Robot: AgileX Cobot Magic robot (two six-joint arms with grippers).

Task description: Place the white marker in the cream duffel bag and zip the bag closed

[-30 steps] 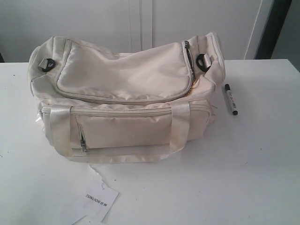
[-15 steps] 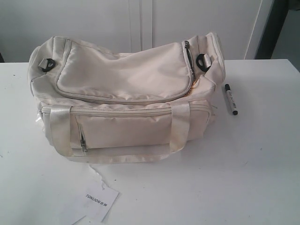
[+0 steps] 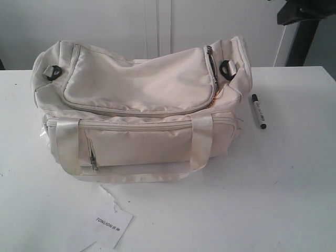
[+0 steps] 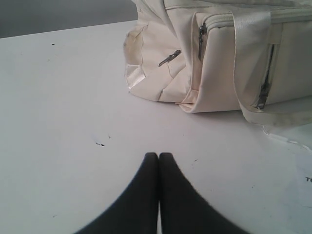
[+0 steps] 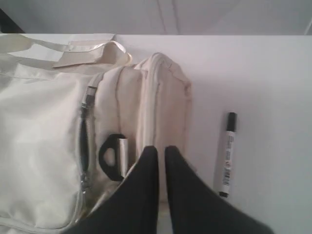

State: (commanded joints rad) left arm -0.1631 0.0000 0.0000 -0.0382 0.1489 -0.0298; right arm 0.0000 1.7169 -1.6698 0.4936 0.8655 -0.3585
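R claw [image 5: 158, 152] barely parted, L claw [image 4: 158, 156] pressed together (duffel bag [image 4: 219, 63] partly cut off).

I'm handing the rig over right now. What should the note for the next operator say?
Left end effector: shut, empty, over bare table, short of the cream duffel bag.
Right end effector: jaws a crack apart, empty, above the bag's end on the right arm's side.
White marker: lying on the table beside that end, not touching the bag.
Done: nothing yet.
Left: grasp the marker, open the top flap, put it in, zip closed.
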